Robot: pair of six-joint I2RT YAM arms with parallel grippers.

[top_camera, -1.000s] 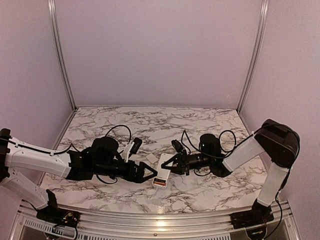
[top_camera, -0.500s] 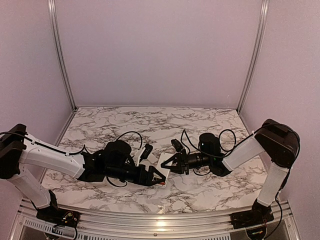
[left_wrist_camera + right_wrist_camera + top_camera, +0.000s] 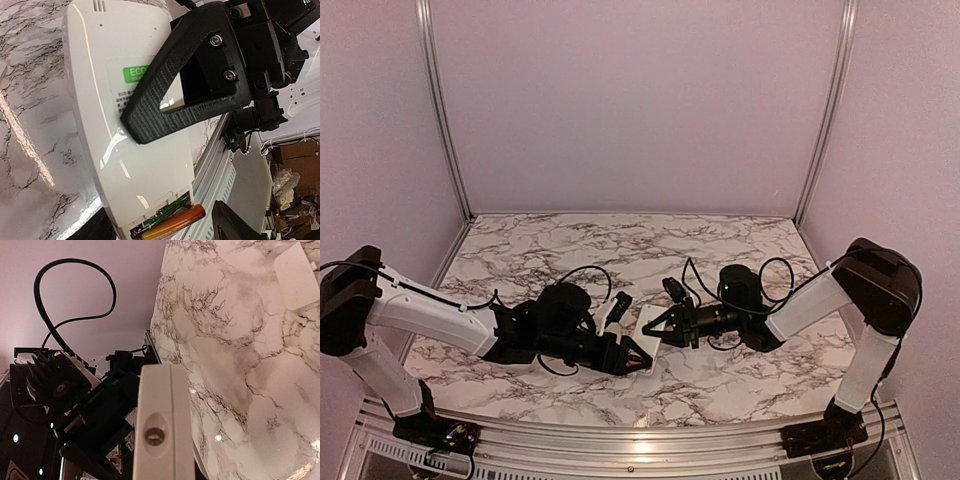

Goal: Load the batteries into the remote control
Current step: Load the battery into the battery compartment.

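Observation:
The white remote control point(image 3: 648, 326) is held back-up above mid-table, its far end pinched in my right gripper point(image 3: 658, 331), which is shut on it. One black finger point(image 3: 190, 80) of that gripper presses on the remote's back point(image 3: 115, 130), by a green label. At the near end the battery bay is uncovered. A dark battery point(image 3: 172, 211) lies inside it, and an orange-red battery point(image 3: 175, 223) rests slanted at the bay's edge with its tip poking out. My left gripper point(image 3: 165, 229) is open, a finger on either side of that end. A gap separates the right-hand finger from the orange-red battery.
A loose white cover piece point(image 3: 300, 277) lies on the marble beyond the remote. The aluminium rail point(image 3: 640, 440) of the near table edge runs close below the remote's near end. Black cables point(image 3: 695, 290) loop behind the right wrist.
My left arm has slid right until its jaws straddle the remote's near end, and the jaws have narrowed. The right arm and the remote have stayed put.

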